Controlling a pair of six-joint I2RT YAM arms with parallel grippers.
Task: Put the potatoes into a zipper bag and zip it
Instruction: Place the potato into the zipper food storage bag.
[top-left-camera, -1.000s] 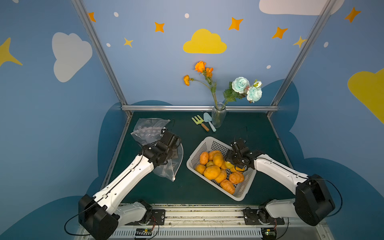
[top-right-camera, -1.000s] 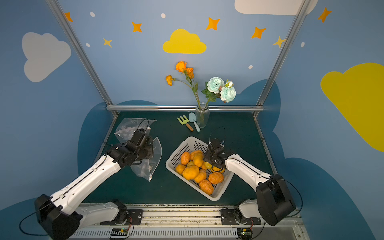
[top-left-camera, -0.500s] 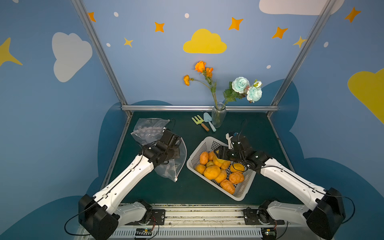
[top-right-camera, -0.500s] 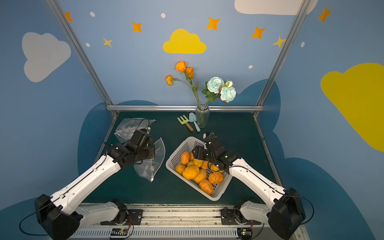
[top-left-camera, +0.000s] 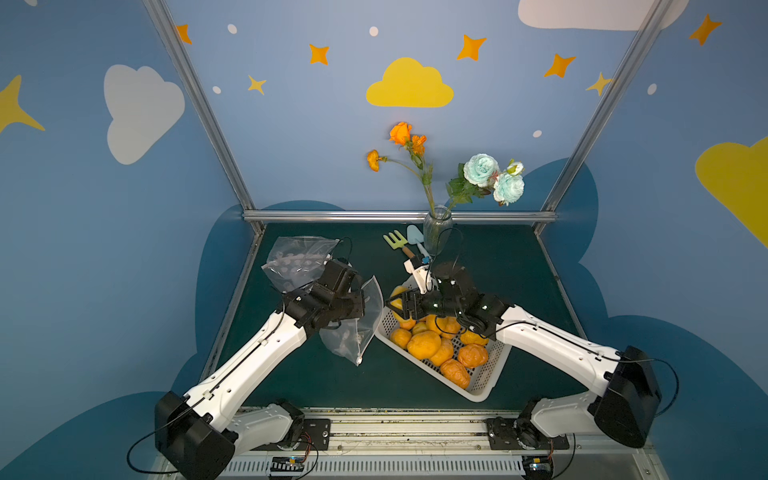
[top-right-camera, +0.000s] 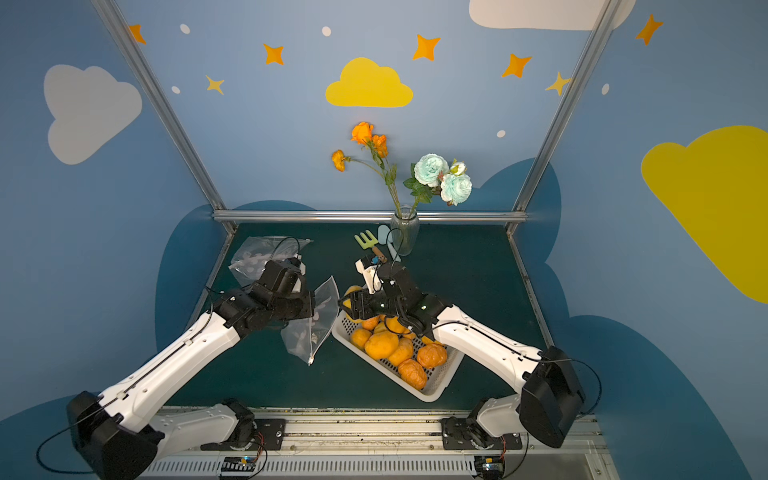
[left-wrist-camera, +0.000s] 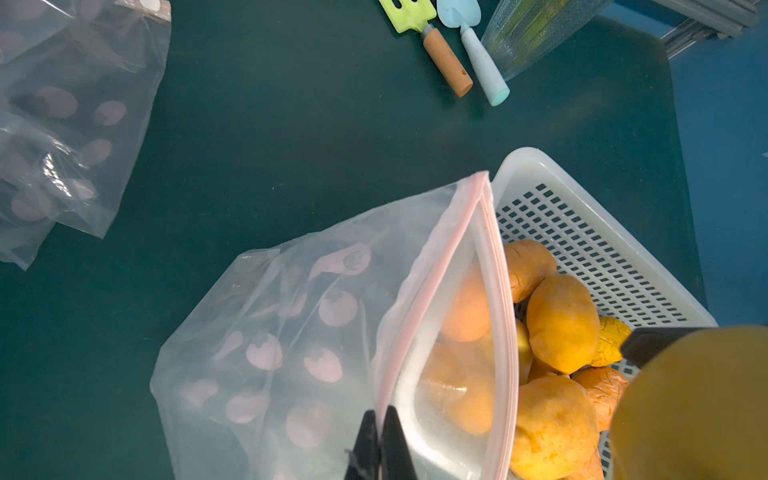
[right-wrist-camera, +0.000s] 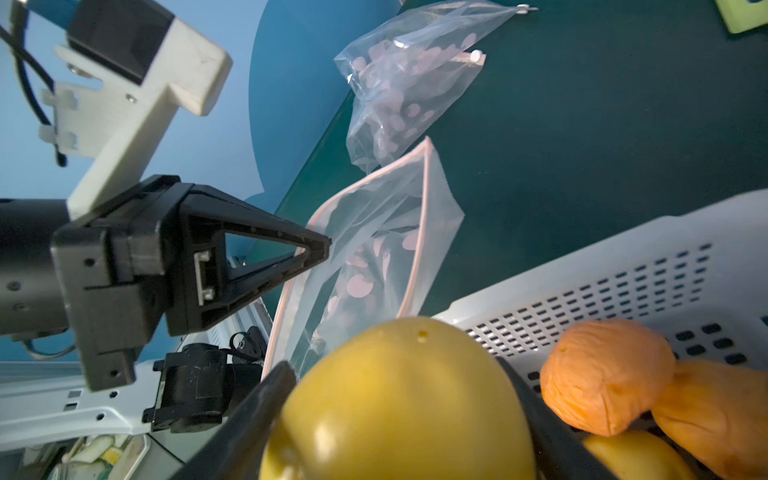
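Where the dark green table (top-left-camera: 503, 257) meets the blue walls (top-left-camera: 291, 145) printed with clouds and stars, aluminium rails (top-left-camera: 395, 216) frame the cell. Left fingers (left-wrist-camera: 380, 444) are pressed together on the pink seal strip of a zipper bag (left-wrist-camera: 291, 332), holding its mouth parted toward the basket (top-left-camera: 486, 374). Right fingers (top-left-camera: 401, 306) are spread wide around a smooth yellow potato (right-wrist-camera: 399, 415), gripping it at frame centre in both top views, above the basket's corner and just beside the bag mouth. Other potatoes (top-left-camera: 424, 345), lumpy orange ovals, some wrinkled, lie heaped in the white perforated plastic basket. Bag film is translucent with pink round prints. Spare bags (top-left-camera: 295, 262) lie crumpled at the table's upper left.
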